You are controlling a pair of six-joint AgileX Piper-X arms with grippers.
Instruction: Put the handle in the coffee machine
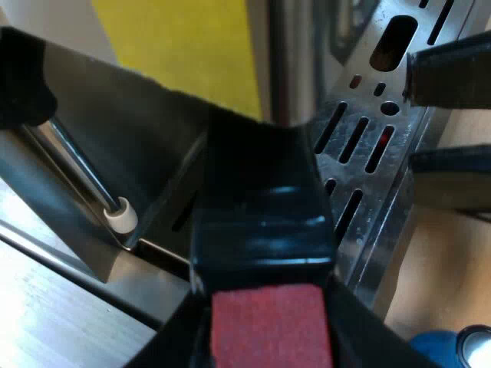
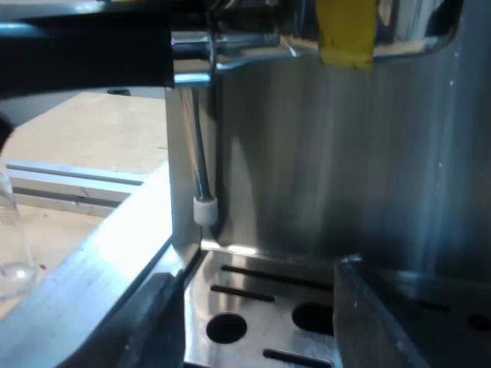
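The holder's dark glossy handle (image 1: 261, 215) with its red end (image 1: 268, 326) runs toward the espresso machine's front. My left gripper (image 1: 268, 349) is shut on it, a black finger (image 1: 173, 337) on each side of the red end. The holder's metal head is up under the machine's head. My right gripper (image 2: 257, 276) is open just above the slotted drip tray (image 2: 253, 307), with nothing between its fingers. From the left arm it appears as two black fingers (image 1: 453, 69) over the tray (image 1: 360, 146). A dark bar (image 2: 84, 61) reaches shiny metal (image 2: 230, 46) under the machine's head.
The steam wand with a white tip (image 2: 203, 208) hangs beside the machine's steel front wall (image 2: 330, 169); the wand tip (image 1: 120, 217) is near the handle. Yellow tape (image 2: 345, 31) marks the machine. A measuring glass (image 2: 11, 230) and a blue tamper (image 1: 441, 349) stand on the wooden table.
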